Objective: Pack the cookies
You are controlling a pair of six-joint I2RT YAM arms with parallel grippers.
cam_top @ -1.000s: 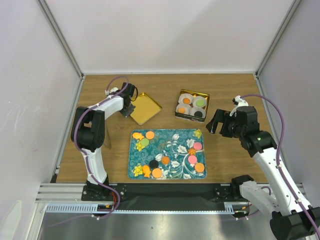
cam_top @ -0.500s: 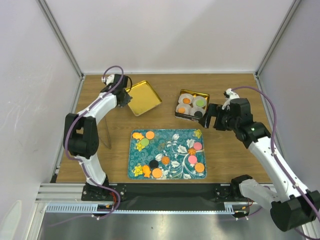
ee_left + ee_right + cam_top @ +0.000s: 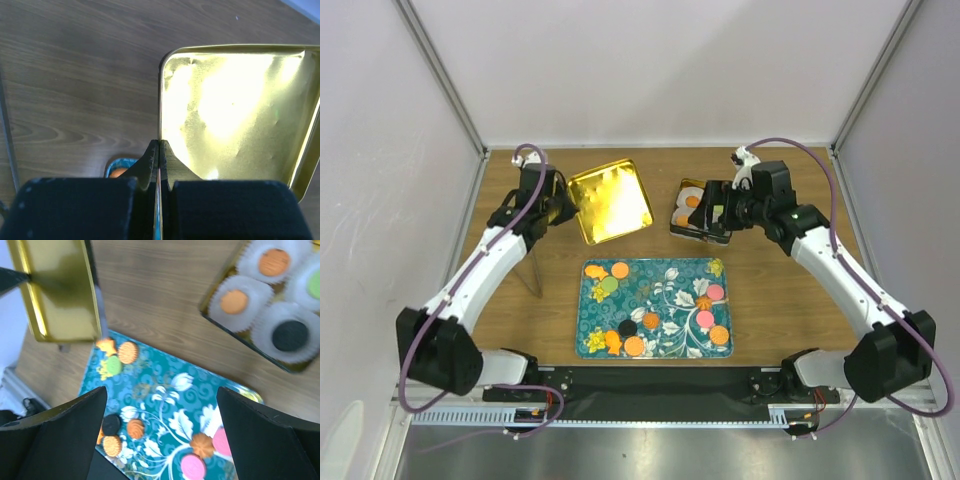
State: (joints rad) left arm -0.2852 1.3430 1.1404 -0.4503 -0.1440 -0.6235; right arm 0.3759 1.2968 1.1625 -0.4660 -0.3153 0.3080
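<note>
Firmly clenched, the left hand (image 3: 558, 205) grasps the gold lid (image 3: 611, 200) by one rim, its fingers (image 3: 150, 165) pinched together with that thin edge between them. The lid stretches away from the hand, tilted over the desk (image 3: 780, 290), its shiny inside facing up.

Nearer the arm bases than either hand lies the teal tray (image 3: 660, 285). It carries loose cookies (image 3: 619, 270): orange and green at the end nearer the left hand, black and orange in the middle, pink and orange toward the right hand.

The right hand (image 3: 715, 210) hangs released, fingers (image 3: 55, 435) spread wide and grasping nothing. It is above the gold tin (image 3: 234, 332) and hides part of it in the top view. In the tin, four more cookies sit in white paper cups (image 3: 260, 325): two orange, one green, one black.
</note>
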